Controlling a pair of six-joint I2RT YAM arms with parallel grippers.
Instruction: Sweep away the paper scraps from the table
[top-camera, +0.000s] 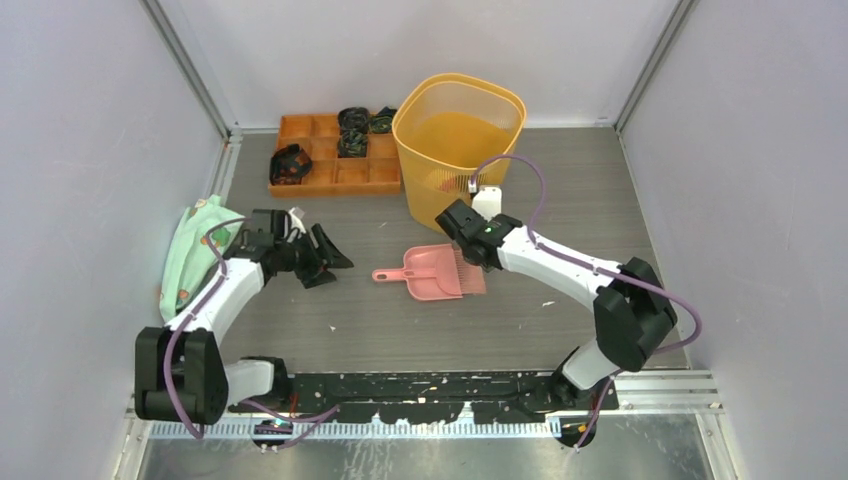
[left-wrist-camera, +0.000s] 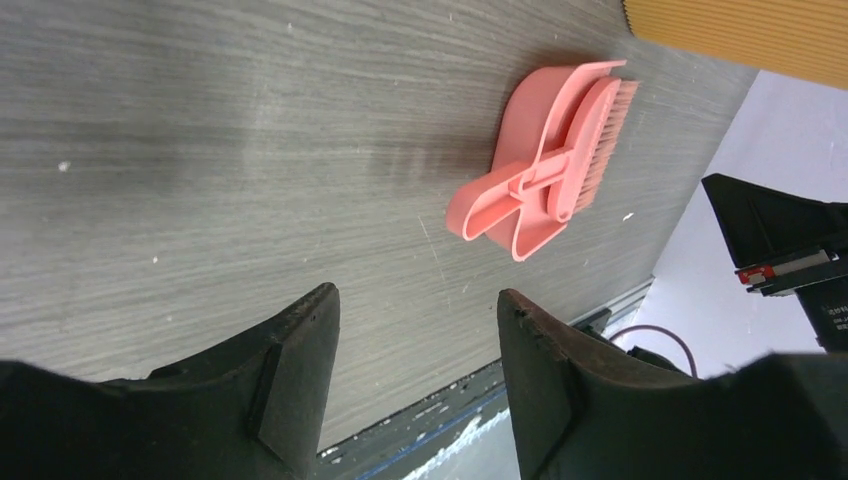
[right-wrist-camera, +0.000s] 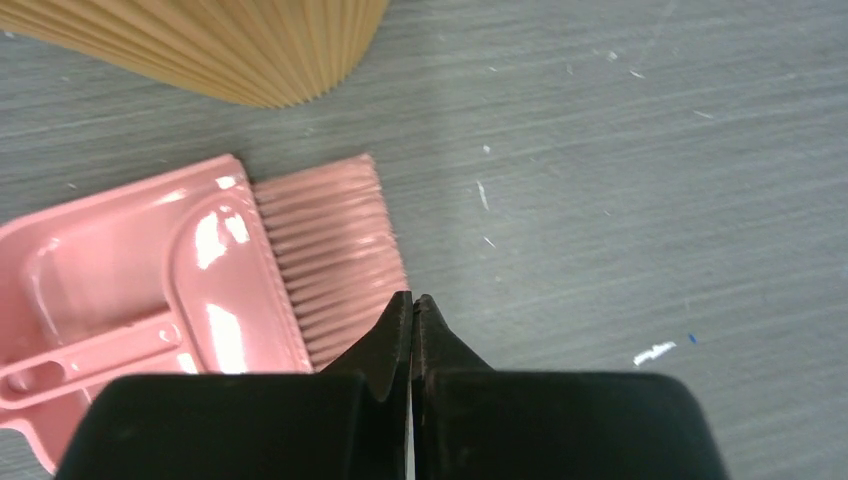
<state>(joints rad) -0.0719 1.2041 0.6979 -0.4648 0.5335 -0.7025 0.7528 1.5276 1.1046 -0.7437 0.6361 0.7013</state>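
Only a few tiny paper scraps show on the dark grey table (top-camera: 400, 330): a white bit (top-camera: 548, 303) at the right, the same scrap (right-wrist-camera: 654, 352) beside a blue speck in the right wrist view, and a white fleck (left-wrist-camera: 64, 166) in the left wrist view. A pink dustpan (top-camera: 425, 272) lies mid-table with its brush (right-wrist-camera: 335, 250) resting in it. My right gripper (right-wrist-camera: 412, 297) is shut and empty, its tips just above the edge of the bristles; from above it (top-camera: 468, 250) hangs over the pan's right end. My left gripper (left-wrist-camera: 417, 295) is open and empty, left of the pan (top-camera: 330, 265).
A yellow ribbed bin (top-camera: 460, 140) stands behind the dustpan. An orange compartmented tray (top-camera: 335, 165) with black-and-green bands sits at the back left. A mint-green cloth (top-camera: 195, 250) lies by the left wall. A metal rail (top-camera: 650, 385) runs along the near edge.
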